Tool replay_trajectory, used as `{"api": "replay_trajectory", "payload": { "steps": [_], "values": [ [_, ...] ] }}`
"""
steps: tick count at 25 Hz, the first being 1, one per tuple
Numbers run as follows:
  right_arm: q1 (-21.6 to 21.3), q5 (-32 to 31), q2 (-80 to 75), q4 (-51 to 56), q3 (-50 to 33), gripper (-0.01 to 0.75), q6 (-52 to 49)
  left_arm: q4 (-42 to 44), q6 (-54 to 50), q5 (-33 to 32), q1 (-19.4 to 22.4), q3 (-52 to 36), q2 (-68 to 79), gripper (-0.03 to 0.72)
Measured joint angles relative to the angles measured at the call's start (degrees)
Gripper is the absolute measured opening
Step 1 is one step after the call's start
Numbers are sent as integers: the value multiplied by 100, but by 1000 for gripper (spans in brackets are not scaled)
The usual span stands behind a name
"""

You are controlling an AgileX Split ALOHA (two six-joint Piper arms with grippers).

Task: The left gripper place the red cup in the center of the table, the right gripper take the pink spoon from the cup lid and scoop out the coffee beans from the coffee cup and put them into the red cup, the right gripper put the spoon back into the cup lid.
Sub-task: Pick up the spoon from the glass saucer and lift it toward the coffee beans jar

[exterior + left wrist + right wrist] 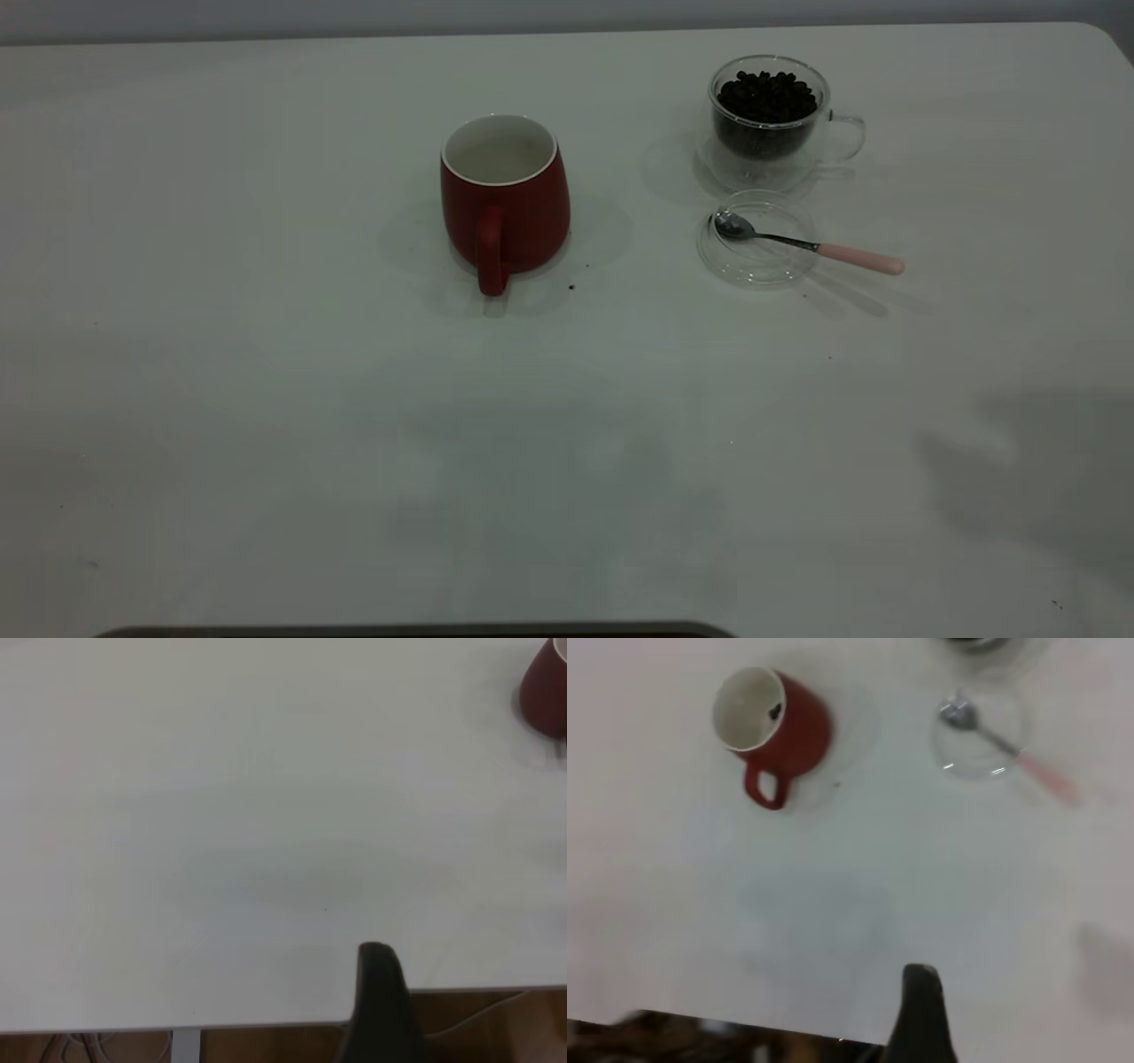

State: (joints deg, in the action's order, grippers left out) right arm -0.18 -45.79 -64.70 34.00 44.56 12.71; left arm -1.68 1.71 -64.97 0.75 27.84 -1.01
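Observation:
The red cup (505, 199) stands upright near the middle of the table (266, 425), its handle toward the near edge. In the right wrist view the red cup (775, 722) holds a dark speck inside. The coffee cup (769, 120), full of coffee beans (767, 96), stands at the back right. Just in front of it lies the cup lid (757, 237). The pink spoon (802, 244) rests with its bowl in the lid and its handle sticking out to the right. My left gripper (379, 961) hangs over the table's edge, far from the red cup (545, 691). My right gripper (921, 979) is near the front edge, holding nothing.
Neither arm appears in the exterior view. A few dark specks (571, 287) lie on the table beside the red cup. A dark strip (416, 631) runs along the near edge. Brown floor (496, 1028) lies beyond the table edge in the left wrist view.

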Motion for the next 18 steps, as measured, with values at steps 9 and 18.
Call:
{"api": "replay_trajectory", "payload": {
  "steps": [9,18],
  "values": [
    [-417,767,-2287,1872,22,669,1193,0,0,0,0,0,0,586],
    [-976,731,-4002,3679,-17,669,2639,0,5,0,0,0,0,586]
  ]
}}
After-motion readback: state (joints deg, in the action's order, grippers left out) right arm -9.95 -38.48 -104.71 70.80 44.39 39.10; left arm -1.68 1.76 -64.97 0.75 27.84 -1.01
